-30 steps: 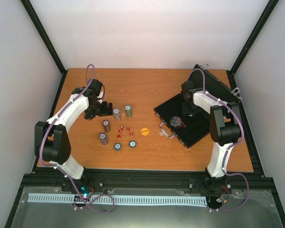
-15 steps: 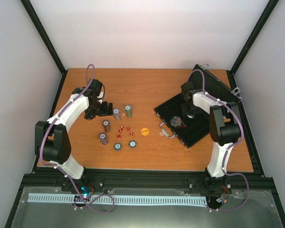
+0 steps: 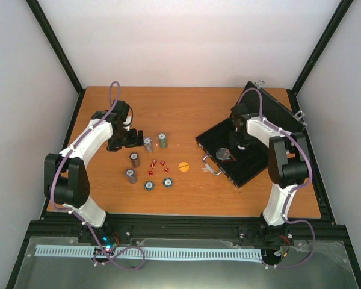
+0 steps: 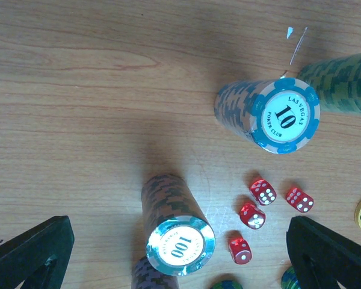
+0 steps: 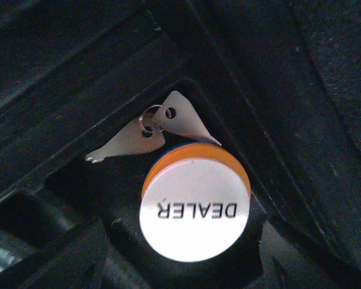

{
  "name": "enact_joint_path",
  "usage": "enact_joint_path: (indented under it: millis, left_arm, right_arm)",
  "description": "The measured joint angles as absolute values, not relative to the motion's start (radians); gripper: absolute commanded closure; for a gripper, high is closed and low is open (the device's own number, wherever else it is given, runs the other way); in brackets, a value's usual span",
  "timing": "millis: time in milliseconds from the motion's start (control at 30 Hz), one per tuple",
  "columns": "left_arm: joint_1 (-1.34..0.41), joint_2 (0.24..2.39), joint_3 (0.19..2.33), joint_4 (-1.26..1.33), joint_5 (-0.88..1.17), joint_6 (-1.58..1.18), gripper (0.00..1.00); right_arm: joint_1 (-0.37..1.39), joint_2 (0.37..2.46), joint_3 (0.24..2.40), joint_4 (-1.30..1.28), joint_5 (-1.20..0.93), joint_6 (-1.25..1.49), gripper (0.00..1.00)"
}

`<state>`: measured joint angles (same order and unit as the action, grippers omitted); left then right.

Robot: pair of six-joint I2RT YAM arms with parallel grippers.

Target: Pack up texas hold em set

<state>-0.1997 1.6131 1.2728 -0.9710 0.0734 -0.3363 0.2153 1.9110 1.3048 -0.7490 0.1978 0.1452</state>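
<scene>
Far left, your left hand (image 3: 131, 139) is hovering low over the desk (image 3: 186, 108), fingers spread wide and grasping nothing. The stack marked 100 (image 4: 179, 244) is standing between them, with the stack marked 10 (image 4: 283, 115) beyond it and the red dice (image 4: 263, 191) scattered close by. You should be centring on one stack and closing low on its side, so the chips are not spilling onto the dice. Moving right, a yellow disc (image 3: 183, 166) is lying on the desk apart from the open case (image 3: 253, 165). Over that case your right hand (image 3: 236, 143) is hanging above the DEALER disc (image 5: 194, 208), which is sitting in a recess right by the keys (image 5: 141, 135). This hand is opening. You should be lifting it straight up, so nothing is dragging the disc out.
</scene>
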Motion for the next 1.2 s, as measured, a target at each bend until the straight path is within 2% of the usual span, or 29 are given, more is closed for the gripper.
enact_joint_path:
  millis: [100,167,233,467,767,1200]
  left_arm:
    - [-0.2,1.613,1.273,-0.97,0.075,-0.336,0.0]
    - [-0.2,1.613,1.273,-0.969,0.075,-0.336,0.0]
    - [-0.2,1.613,1.273,-0.969,0.075,-0.336,0.0]
    - [-0.2,1.613,1.286,-0.969,0.076,-0.337,0.0]
    - [-0.2,1.593,1.286,-0.969,0.075,-0.337,0.0]
    - [-0.2,1.569,1.264,-0.968,0.073,-0.337,0.0]
  right_arm:
    - [0.225,1.861,1.306,-0.769,0.185,0.147,0.17]
    - [0.245,1.818,1.322,-0.794,0.187,0.146,0.06]
    - [0.282,1.791,1.356,-0.815,0.191,0.144,0.01]
    - [0.482,1.792,1.422,-0.844,0.155,0.154,0.0]
    - [0.745,1.977,1.552,-0.859,0.037,0.167,0.0]
    - [0.768,2.07,1.565,-0.867,-0.056,0.165,0.04]
